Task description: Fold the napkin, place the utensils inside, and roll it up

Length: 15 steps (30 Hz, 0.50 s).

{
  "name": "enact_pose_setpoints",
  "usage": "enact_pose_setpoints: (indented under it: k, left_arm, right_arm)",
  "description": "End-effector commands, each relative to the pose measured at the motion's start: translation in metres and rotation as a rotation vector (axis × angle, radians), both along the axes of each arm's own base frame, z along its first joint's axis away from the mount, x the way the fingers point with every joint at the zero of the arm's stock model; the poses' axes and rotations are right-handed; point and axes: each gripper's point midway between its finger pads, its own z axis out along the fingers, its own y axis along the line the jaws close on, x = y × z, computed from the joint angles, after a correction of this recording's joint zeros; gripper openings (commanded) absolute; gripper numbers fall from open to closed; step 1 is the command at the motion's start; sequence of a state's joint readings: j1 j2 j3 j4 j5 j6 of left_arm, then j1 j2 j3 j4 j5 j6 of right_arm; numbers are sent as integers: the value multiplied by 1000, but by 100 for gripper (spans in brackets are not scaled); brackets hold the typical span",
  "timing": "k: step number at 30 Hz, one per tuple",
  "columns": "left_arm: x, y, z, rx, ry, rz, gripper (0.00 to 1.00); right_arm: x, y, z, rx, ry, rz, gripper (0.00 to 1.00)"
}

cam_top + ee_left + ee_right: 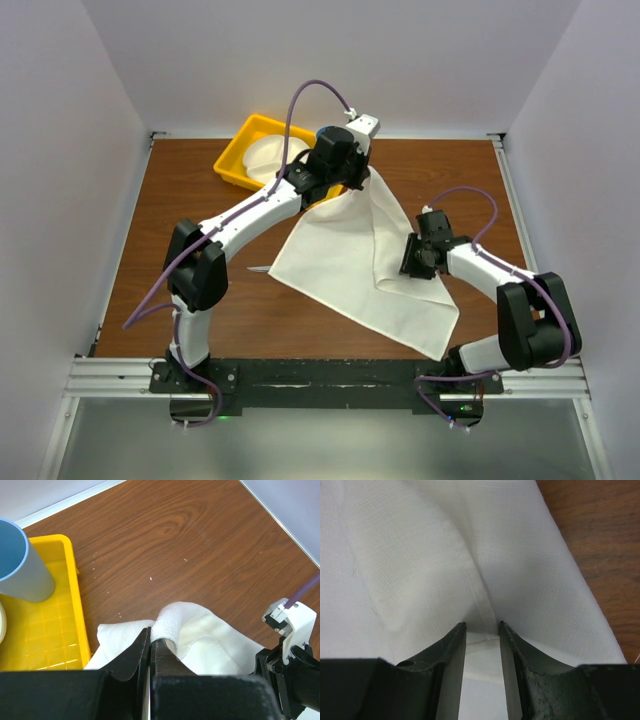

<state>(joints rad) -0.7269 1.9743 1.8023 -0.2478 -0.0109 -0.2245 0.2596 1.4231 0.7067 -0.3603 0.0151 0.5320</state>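
The white napkin lies spread on the table, with its far corner lifted. My left gripper is shut on that corner and holds it above the table, next to the yellow tray. In the left wrist view the cloth bunches over the closed fingertips of the left gripper. My right gripper sits low over the napkin's right side. In the right wrist view the right gripper is open, with its jaws on either side of a raised fold of the napkin. Only the silver tip of the knife shows at the napkin's left edge.
A yellow tray stands at the back left and holds a white plate. The left wrist view shows a blue cup in the tray. The right arm's wrist is close beside the lifted cloth. Bare wood lies right of the napkin.
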Motion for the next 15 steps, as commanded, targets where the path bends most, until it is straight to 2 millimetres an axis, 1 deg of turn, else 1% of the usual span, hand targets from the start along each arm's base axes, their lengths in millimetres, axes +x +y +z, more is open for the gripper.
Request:
enact_pose_setpoints:
  k: [1,4,5,8,9,12,13,14,15]
  left_arm:
    - [3,4,38,-57,-80,-2,0]
    - [3,4,37,-57,-80,-1,0]
    - [3,4,37,-58,-81,-1,0]
    - [0,1,35,-66,-74,-20,0]
    - [1,1,35,-66,-74,-19,0]
    - [2,3,33,-63,-73,-5,0]
    - [2,4,33,-64,-74,-5,0]
    - [1,4,33,-65,-71,-4,0]
    - [5,9,32,-56,-77,31,0]
  right_arm:
    - [0,3,-11,17,11,-1,37]
    - [1,-5,-15,-32,13,-1,26]
    - [1,-7,-15,-44,14,1,19]
    - [7,-12,-4,-75,-15,-2,8]
    - [9,-12,1,-79,-24,1,0]
    - [19,-13,24,-91,-61,4,0]
    - [29,-12,42,-92,-103,-1,0]
    - [28,-20,48,-133,-97,-20,0]
    - [31,-27,56,-164,-114,-42,0]
